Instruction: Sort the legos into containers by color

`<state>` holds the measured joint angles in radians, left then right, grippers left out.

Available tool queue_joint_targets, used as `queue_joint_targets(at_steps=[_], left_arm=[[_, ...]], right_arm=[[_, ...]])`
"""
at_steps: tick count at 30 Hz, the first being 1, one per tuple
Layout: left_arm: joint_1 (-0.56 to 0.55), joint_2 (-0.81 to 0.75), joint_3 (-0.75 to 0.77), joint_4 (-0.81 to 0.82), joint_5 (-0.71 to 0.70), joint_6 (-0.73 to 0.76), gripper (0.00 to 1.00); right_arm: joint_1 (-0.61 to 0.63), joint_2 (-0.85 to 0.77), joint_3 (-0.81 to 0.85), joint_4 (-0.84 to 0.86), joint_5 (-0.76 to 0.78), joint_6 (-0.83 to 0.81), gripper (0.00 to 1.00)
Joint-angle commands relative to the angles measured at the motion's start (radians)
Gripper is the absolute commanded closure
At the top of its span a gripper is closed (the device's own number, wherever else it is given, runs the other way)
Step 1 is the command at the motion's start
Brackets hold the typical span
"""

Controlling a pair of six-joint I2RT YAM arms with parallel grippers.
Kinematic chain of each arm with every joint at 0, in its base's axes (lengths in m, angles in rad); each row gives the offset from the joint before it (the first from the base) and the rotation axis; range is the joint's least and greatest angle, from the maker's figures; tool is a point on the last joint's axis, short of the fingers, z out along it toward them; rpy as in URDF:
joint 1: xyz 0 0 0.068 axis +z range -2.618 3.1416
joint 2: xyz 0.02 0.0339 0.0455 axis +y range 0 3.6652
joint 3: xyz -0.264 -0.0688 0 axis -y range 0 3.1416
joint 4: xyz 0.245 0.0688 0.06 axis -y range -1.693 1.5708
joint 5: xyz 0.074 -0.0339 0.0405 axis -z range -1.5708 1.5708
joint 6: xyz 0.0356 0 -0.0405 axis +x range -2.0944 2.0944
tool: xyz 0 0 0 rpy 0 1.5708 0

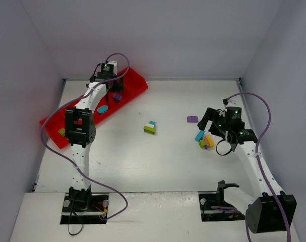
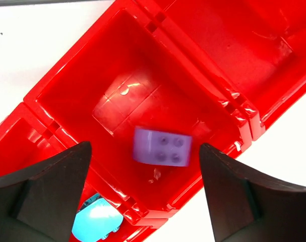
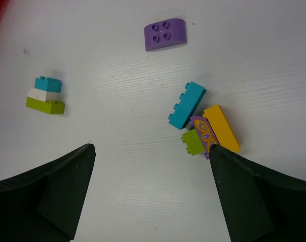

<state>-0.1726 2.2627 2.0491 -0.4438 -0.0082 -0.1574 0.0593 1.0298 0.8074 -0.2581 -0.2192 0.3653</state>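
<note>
White tabletop (image 1: 142,166) runs between pale grey walls, with both arm bases bolted at its near edge. Nearest to them, and well to the right of the red tray (image 1: 136,80), the right gripper (image 3: 151,196) hovers with its jaws spread wide and nothing between them. It hangs above a huddle of four pieces: a teal brick (image 3: 187,105), a yellow-orange brick (image 3: 222,128), a lime brick (image 3: 192,142) and a purple patterned piece (image 3: 205,135). That pose reads as lining up a pick from this huddle. One finger cuts off the patterned piece's lower end, and I cannot tell whether the four are clipped together or merely touching.

Closer to the tray, roughly between it and the huddle, sits a stack (image 3: 46,95) of teal, white and lime layers, which would need pulling apart before sorting. A purple rounded brick (image 3: 165,34) lies alone farther back, also well apart from the tray.

Farthest, over the tray itself, the left gripper (image 2: 143,151) points down into one compartment, jaws spread and gripping nothing. A purple brick (image 2: 163,147) shows below them inside that compartment, apparently just let go. It is blurred, so I cannot tell whether it rests on the floor. The neighbouring compartment holds a teal piece (image 2: 97,219), which suggests one colour per compartment. At the tray's near end something lime (image 1: 62,132) peeks out beside the left arm's elbow (image 1: 79,126), which hides much of the compartments there.
</note>
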Motion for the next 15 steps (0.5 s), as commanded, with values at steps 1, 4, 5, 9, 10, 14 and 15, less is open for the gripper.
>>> queue_joint_targets(at_steps=[1,4,5,9,10,14,15], left_arm=[[0.002,-0.104,0.014,0.039,0.008,0.001,0.18],[-0.001,-0.121,0.014,0.033,0.053,-0.008,0.18],[-0.005,-0.14,0.008,0.031,0.062,-0.008,0.18],[-0.036,-0.198,-0.049,0.056,0.132,0.001,0.17],[-0.054,-0.218,-0.069,0.059,0.148,0.007,0.18],[-0.125,-0.255,-0.119,0.074,0.232,0.05,0.17],[-0.143,-0.258,-0.124,0.074,0.25,0.065,0.18]], right_arm=[[-0.003,0.024,0.015,0.042,0.006,0.004,0.08],[-0.003,0.03,0.019,0.046,0.015,0.012,0.1],[-0.003,0.033,0.019,0.046,0.018,0.014,0.11],[-0.001,0.055,0.021,0.059,0.024,0.015,0.17],[-0.001,0.067,0.022,0.06,0.027,0.02,0.19],[-0.003,0.081,0.036,0.066,0.046,0.037,0.24],[-0.001,0.081,0.039,0.069,0.049,0.038,0.25]])
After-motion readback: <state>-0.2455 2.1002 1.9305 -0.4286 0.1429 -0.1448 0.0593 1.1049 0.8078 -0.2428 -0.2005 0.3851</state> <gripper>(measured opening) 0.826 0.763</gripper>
